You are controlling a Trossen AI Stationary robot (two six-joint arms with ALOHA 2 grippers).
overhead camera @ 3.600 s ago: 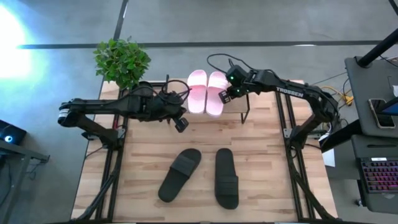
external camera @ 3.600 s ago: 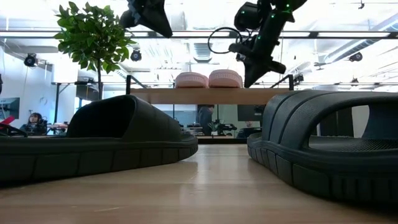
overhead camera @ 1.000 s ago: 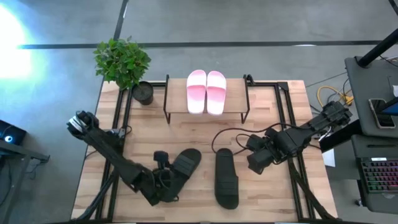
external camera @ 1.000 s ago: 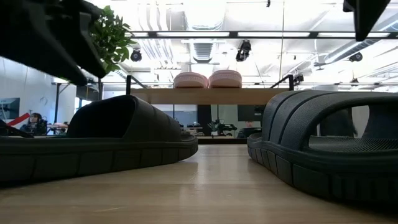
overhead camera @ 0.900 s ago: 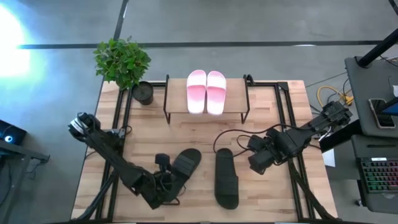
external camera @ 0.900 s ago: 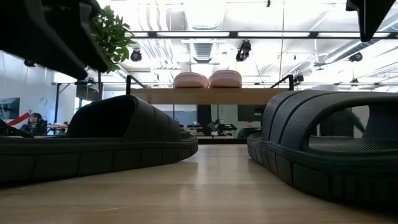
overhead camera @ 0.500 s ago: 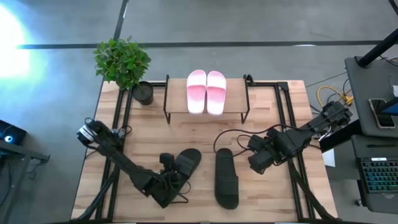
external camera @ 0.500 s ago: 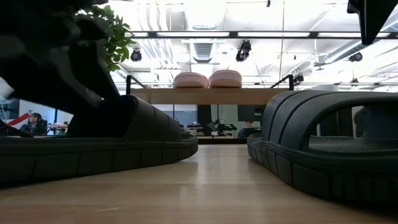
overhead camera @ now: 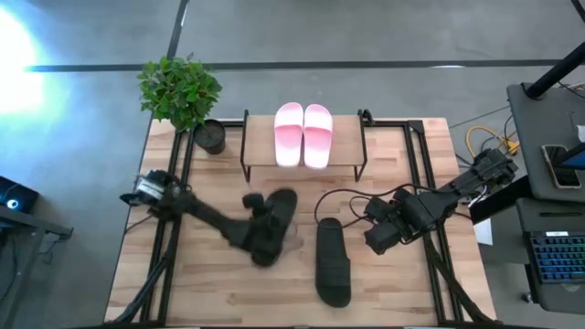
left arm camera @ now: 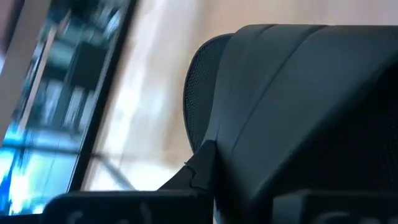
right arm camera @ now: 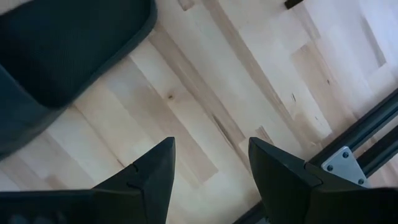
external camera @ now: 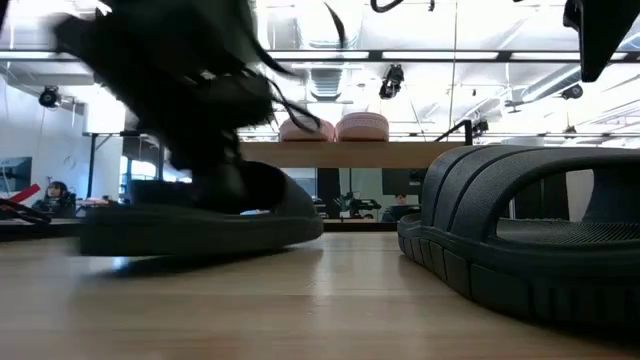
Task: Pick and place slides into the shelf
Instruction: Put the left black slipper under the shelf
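Left of centre, I am lifting a black slide (overhead camera: 274,219) with my left gripper (overhead camera: 257,234) clamped on it; next it needs carrying to the shelf (overhead camera: 347,157) beside the pink pair (overhead camera: 303,133); my right gripper (right arm camera: 208,163) is waiting, fingers apart.

Light wooden plank tabletop (overhead camera: 219,288) carries a small low shelf with wooden top and black metal side frames (overhead camera: 345,149) at the far edge, bearing two pale pink slide sandals (overhead camera: 303,133) side by side. A black slide sandal (overhead camera: 333,260) lies flat right of centre; a potted green plant (overhead camera: 181,91) stands at the far left corner

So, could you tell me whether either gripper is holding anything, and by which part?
The left gripper is shut on one black slide, apparently at its strap. The right gripper is open over the table, holding nothing.
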